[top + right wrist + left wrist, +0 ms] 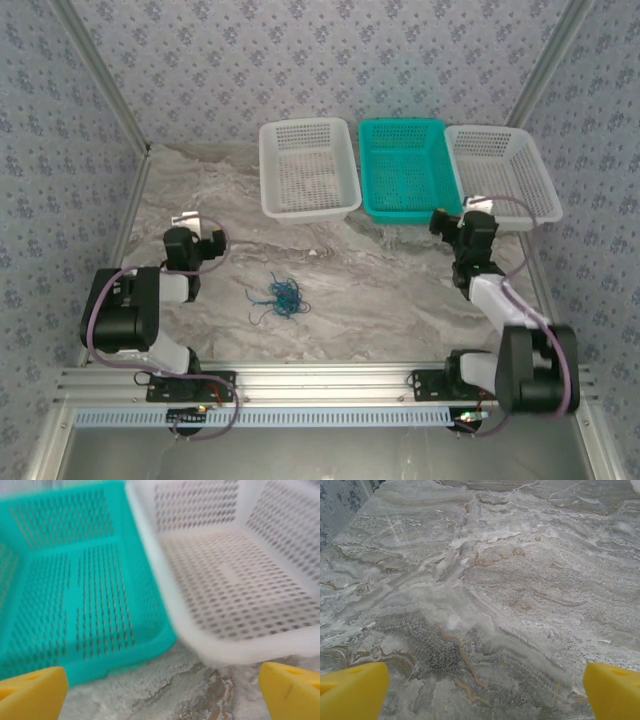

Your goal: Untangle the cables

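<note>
The cables point(282, 298) lie as a small tangled wad of blue, teal and dark strands on the marble table point(380, 300), near its middle front. My left gripper point(200, 240) hangs to the left of the wad and apart from it. In the left wrist view its yellow fingertips point(355, 690) stand wide apart, so the left gripper point(485, 692) is open over bare marble. My right gripper point(455, 222) is at the back right, just in front of the baskets. It is open too point(162, 692), with nothing between its yellow fingertips point(290, 692).
Three perforated baskets stand in a row at the back: a white basket point(268, 170), a teal basket point(402, 123) and another white basket point(540, 175). The right wrist view faces the teal basket point(125, 655) and the right white basket point(225, 652) close up. Patterned walls enclose the table.
</note>
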You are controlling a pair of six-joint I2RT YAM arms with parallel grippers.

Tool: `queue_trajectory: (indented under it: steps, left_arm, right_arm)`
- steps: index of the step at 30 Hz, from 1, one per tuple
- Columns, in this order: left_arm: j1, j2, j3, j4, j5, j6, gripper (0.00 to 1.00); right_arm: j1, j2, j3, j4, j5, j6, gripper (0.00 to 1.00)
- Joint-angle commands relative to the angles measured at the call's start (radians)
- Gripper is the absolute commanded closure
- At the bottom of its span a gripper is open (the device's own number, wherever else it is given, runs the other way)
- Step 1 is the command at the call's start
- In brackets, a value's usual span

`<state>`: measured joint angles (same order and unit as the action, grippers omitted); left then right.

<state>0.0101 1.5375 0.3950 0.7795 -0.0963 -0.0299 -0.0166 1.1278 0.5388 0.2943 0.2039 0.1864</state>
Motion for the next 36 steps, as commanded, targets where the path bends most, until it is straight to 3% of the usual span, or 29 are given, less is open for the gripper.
queue_trajectory:
  steps: [1,3,5,8,12,17,20,23,26,32,34,36]
  left_arm:
    - [-0.026,-0.103,0.000,-0.011,-0.110,-0.017,0.01]
    - [-0.060,-0.209,-0.006,-0.100,-0.213,-0.039,0.01]
    - [-0.085,-0.359,0.025,-0.301,-0.279,-0.133,0.01]
    - [-0.100,-0.532,0.117,-0.641,-0.275,-0.340,0.01]
    - [-0.126,-0.599,0.283,-1.051,-0.107,-0.610,0.03]
    - [-0.299,-0.551,0.400,-1.398,0.049,-0.782,0.13]
    - [-0.389,-0.529,0.393,-1.504,0.092,-0.838,0.17]
    - [-0.429,-0.532,0.342,-1.503,0.181,-0.897,0.20]
    - [-0.446,-0.563,0.285,-1.488,0.228,-0.929,0.21]
    - [-0.447,-0.630,0.262,-1.503,0.220,-0.890,0.18]
    - [-0.447,-0.643,0.270,-1.514,0.208,-0.871,0.16]
    - [-0.447,-0.659,0.275,-1.519,0.194,-0.855,0.14]
  right_arm:
    - [0.000,-0.163,0.124,-0.418,0.050,0.276,0.00]
    - [0.006,-0.220,0.189,-0.556,-0.052,0.320,0.00]
    - [0.034,-0.258,0.229,-0.615,-0.204,0.327,0.00]
    - [0.165,-0.263,0.279,-0.672,-0.301,0.299,0.00]
    - [0.405,-0.178,0.379,-0.792,-0.265,0.248,0.00]
    - [0.697,-0.006,0.400,-0.735,-0.302,0.304,0.00]
    - [0.816,0.111,0.410,-0.684,-0.288,0.318,0.00]
    - [0.894,0.230,0.433,-0.648,-0.302,0.287,0.00]
    - [0.967,0.336,0.435,-0.562,-0.345,0.188,0.00]
    - [1.040,0.551,0.488,-0.415,-0.373,0.073,0.00]
    - [1.056,0.610,0.504,-0.380,-0.352,0.038,0.06]
    - [1.062,0.664,0.514,-0.345,-0.336,0.015,0.21]
